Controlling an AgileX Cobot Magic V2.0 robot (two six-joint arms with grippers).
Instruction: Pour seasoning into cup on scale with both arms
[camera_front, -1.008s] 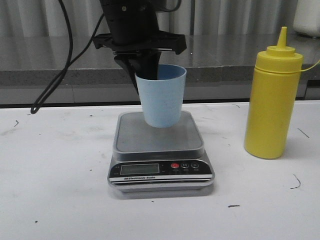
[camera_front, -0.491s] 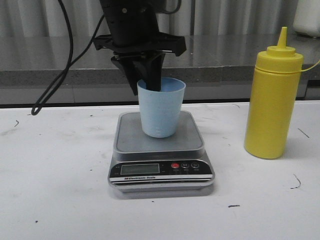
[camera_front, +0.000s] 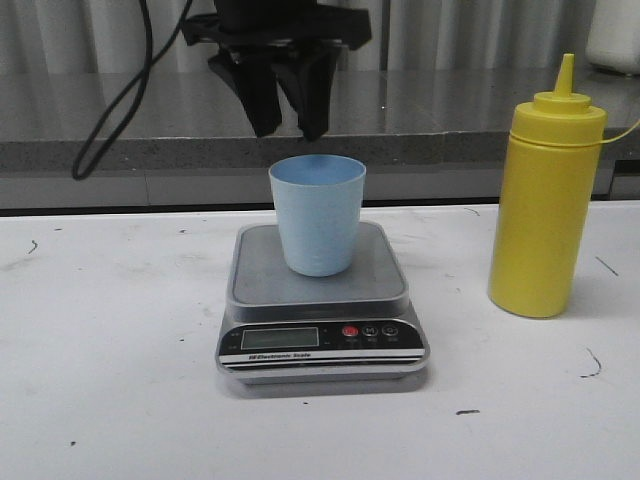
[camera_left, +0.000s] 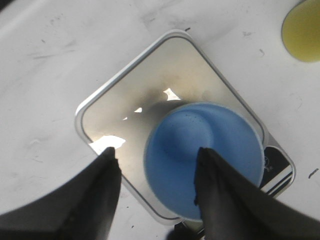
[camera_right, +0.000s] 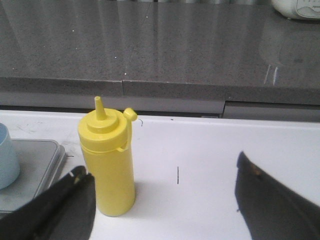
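Observation:
The light blue cup (camera_front: 318, 215) stands upright on the platform of the silver scale (camera_front: 262, 282), mid-table. My left gripper (camera_front: 290, 128) hangs open straight above it, fingertips clear of the rim, holding nothing. From the left wrist view I look down into the cup (camera_left: 205, 155) on the scale (camera_left: 130, 110), with the open left gripper (camera_left: 157, 155) over its edge. The yellow seasoning bottle (camera_front: 545, 200) stands upright to the right of the scale. In the right wrist view my right gripper (camera_right: 161, 167) is wide open and empty, the seasoning bottle (camera_right: 107, 160) standing beyond one fingertip.
A grey stone ledge (camera_front: 480, 110) runs along the back of the white table (camera_front: 120, 380). A black cable (camera_front: 110, 110) loops down behind the left arm. A white object (camera_front: 612, 35) sits on the ledge at the far right.
My left gripper set the cup down on the scale, let go of it, and rose above it with its fingers open. The bottle has not moved.

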